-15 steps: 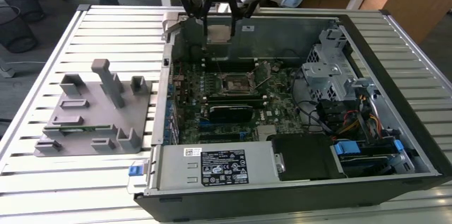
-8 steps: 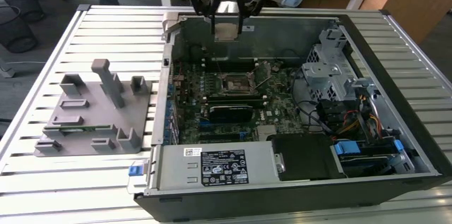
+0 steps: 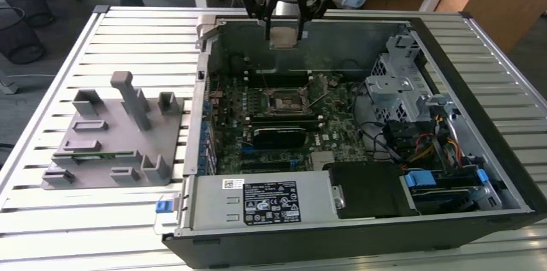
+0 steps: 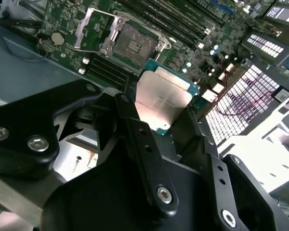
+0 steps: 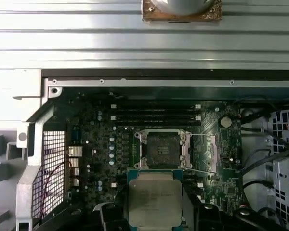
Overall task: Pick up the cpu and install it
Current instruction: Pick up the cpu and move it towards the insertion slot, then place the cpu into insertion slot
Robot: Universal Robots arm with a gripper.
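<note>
My gripper (image 3: 285, 32) has its jaws clenched on the cpu (image 4: 163, 103), hanging above the open computer case (image 3: 359, 229), not yet in the open socket (image 5: 163, 149).

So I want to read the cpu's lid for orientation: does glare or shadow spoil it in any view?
In the second wrist view, glare washes out much of the cpu lid, and the perforated panel beside it is blown out; in the first wrist view the cpu is evenly lit, the board dim; in the exterior view it looks pale, without a hot spot.
</note>
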